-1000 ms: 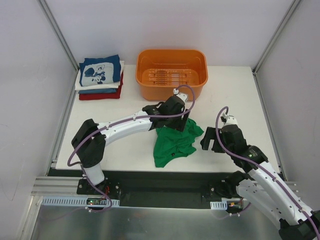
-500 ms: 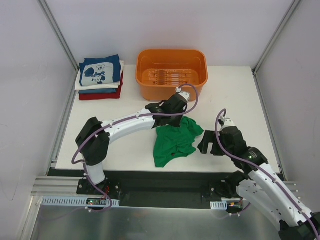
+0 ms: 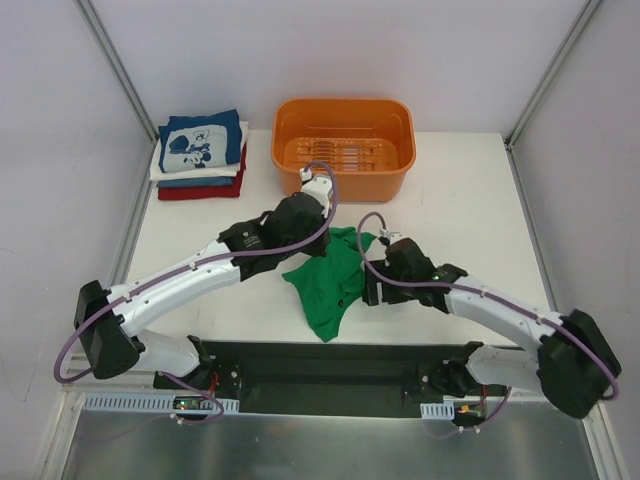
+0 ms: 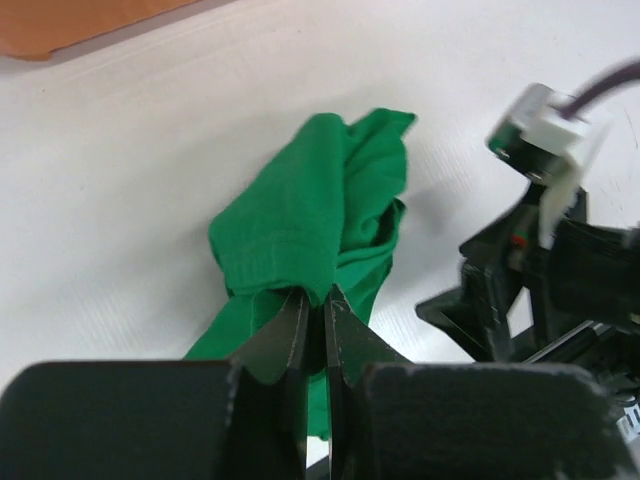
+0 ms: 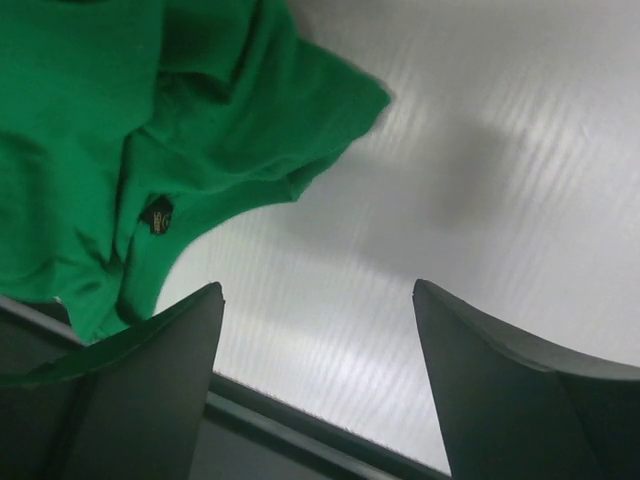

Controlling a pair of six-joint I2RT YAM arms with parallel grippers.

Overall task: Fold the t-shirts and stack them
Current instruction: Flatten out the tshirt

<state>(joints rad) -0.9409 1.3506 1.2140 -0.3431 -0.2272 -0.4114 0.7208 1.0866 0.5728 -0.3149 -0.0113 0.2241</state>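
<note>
The white table filled the middle of the overhead view. The orange tub sat at its upper centre and the stack of folded shirts at its upper left, a navy printed one on top. The green shirt lay crumpled and unfolded at lower centre, near the table's bottom edge and well apart from the stack.

The left claw was pinched tight on a bunched fold of that shirt, with cloth rising out from between its tips. The right claw stood wide with nothing between its jaws, low over bare table just beside the shirt's right edge.

The step looked like spreading the shirt flat before any fold. To do it well, the right claw should probably take one layer at a hem or sleeve edge on its side, not a wad. Both arms could then draw apart evenly and lay the cloth down smooth. The left grip seemed to hold several layers, so the shirt could stay twisted when pulled.
</note>
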